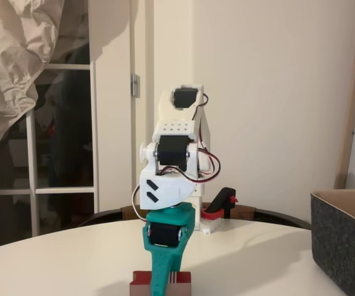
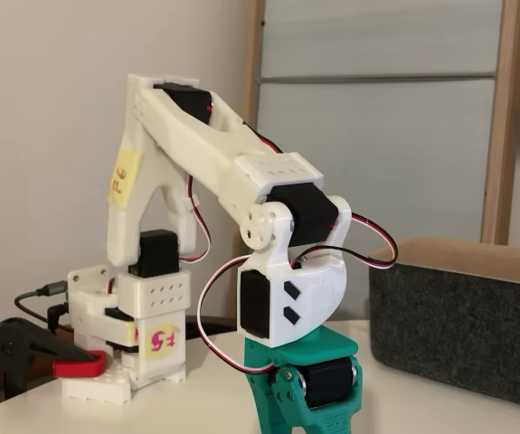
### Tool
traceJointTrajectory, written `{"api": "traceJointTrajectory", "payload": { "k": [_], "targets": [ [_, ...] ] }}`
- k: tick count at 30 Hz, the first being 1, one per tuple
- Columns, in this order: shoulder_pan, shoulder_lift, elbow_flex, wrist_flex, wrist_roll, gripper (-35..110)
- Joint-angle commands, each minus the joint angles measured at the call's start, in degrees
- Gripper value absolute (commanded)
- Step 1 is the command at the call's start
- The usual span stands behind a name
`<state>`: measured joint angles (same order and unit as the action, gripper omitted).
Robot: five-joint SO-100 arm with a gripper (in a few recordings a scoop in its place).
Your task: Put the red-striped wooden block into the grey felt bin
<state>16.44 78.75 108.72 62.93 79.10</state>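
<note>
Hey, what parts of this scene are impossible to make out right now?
- End effector grip: in a fixed view its green finger covers the middle of the red-striped wooden block, and the bottom edge cuts both off.
- Block's notched top: hidden there too.
- Grey felt bin contents: its near wall hides the inside in both fixed views.
</note>
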Motion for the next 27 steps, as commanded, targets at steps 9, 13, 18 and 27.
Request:
{"api": "traceJointTrajectory", "payload": {
  "k": [9,13,18,27],
  "targets": [
    [1.8,0.4,0.7,-0.8,0.5,15],
    [2.0,0.4,0.7,-0.8,0.6,12],
    [2.2,0.6,0.6,-0.8,0.7,10],
    [2.8,1.4,0.4,-0.8,1.5,6]
  ]
}}
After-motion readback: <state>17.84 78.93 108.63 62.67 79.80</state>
